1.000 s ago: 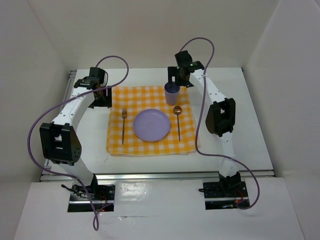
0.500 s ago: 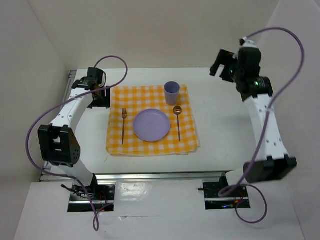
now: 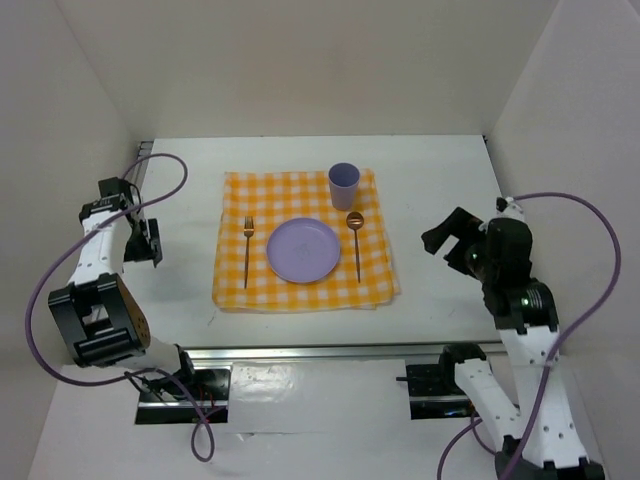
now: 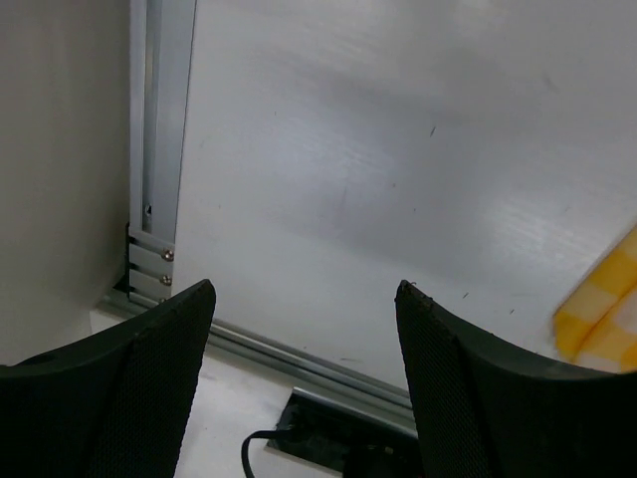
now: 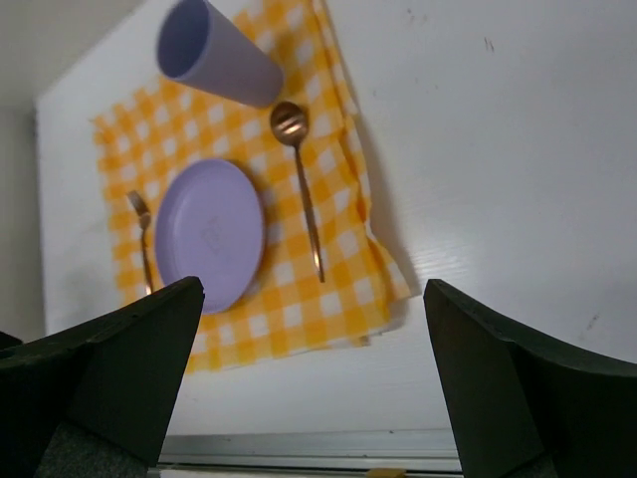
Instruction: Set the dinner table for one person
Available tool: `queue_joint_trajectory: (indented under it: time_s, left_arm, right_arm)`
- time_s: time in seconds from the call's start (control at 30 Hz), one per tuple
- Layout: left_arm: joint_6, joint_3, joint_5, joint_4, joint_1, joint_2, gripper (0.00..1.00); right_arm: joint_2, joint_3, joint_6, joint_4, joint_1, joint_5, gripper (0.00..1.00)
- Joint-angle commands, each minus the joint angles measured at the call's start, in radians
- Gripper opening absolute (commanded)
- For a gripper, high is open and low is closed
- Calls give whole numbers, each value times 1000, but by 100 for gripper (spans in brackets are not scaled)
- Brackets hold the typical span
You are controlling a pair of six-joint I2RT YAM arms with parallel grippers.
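Note:
On the white dinner table (image 3: 450,170) lies a yellow-and-white checked cloth (image 3: 300,290). A lilac plate (image 3: 302,250) sits in its middle, with a copper fork (image 3: 247,250) to the left and a copper spoon (image 3: 356,240) to the right. A lilac cup (image 3: 343,185) stands upright at the cloth's far edge. My left gripper (image 3: 152,243) hangs open and empty over the table's left side, away from the cloth. Over the right side, my right gripper (image 3: 450,243) is open and empty; in its wrist view I see the plate (image 5: 209,234), spoon (image 5: 304,189), cup (image 5: 214,55) and fork (image 5: 144,244).
Silver rails run along the table's near edge (image 3: 320,350) and left edge (image 3: 140,160); the left rail (image 4: 159,119) shows close in the left wrist view. White walls enclose the back and both sides. Both arm bases sit in cut-outs below the near rail.
The right arm has swung from the cloth's far edge, past the far right corner, to the right near side. The left arm has drawn back toward the left edge.

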Motion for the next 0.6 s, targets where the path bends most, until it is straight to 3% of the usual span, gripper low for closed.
queue_joint_trajectory:
  time_s: [0.0, 0.2, 0.57]
  left_arm:
    - [100, -55, 14, -2, 14, -124, 80]
    - [112, -143, 24, -12, 14, -238, 80]
    - [112, -143, 24, -39, 14, -293, 80]
  right_arm:
    - [-86, 2, 79, -1, -4, -6, 100]
    - [-97, 11, 141, -63, -4, 3, 100]
    - [-96, 2, 150, -155, -4, 41, 100]
